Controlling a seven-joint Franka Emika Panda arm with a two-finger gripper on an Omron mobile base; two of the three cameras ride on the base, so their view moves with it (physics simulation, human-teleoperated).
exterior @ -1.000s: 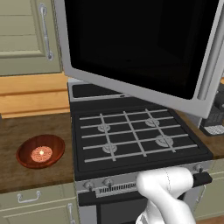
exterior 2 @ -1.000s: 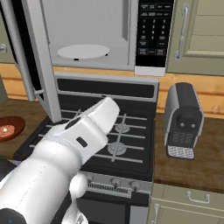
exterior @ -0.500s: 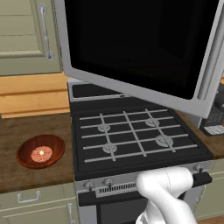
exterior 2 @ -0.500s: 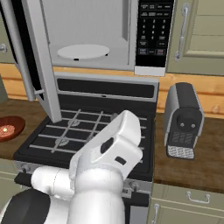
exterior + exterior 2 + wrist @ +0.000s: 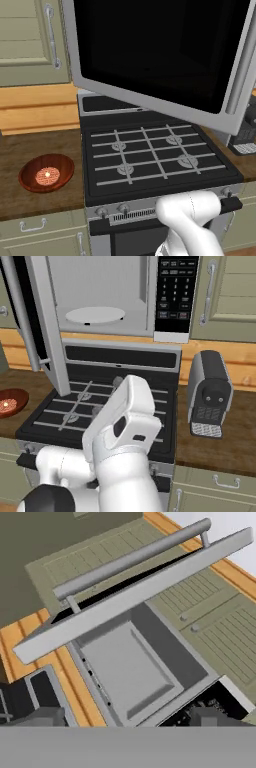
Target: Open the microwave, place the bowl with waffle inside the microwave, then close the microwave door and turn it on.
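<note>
Wooden counter [image 5: 35, 150]: glossy reddish-brown bowl [image 5: 46, 173] holding the waffle [image 5: 47, 175]; silver-framed microwave door [image 5: 160, 55] open. Fingers [image 5: 45, 717], apparently released, must next fetch the bowl.

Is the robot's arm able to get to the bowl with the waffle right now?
Probably yes: the bowl sits in the open on the counter left of the stove, nothing over it, and the microwave door hangs higher up.

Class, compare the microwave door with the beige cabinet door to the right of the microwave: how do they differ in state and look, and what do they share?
The microwave door stands swung open over the stove; the cabinet door is shut. The microwave door is silver-framed with a large black glass pane; the cabinet door is plain beige panelling. The microwave door is the wider of the two. Both carry a long vertical grey bar handle.
</note>
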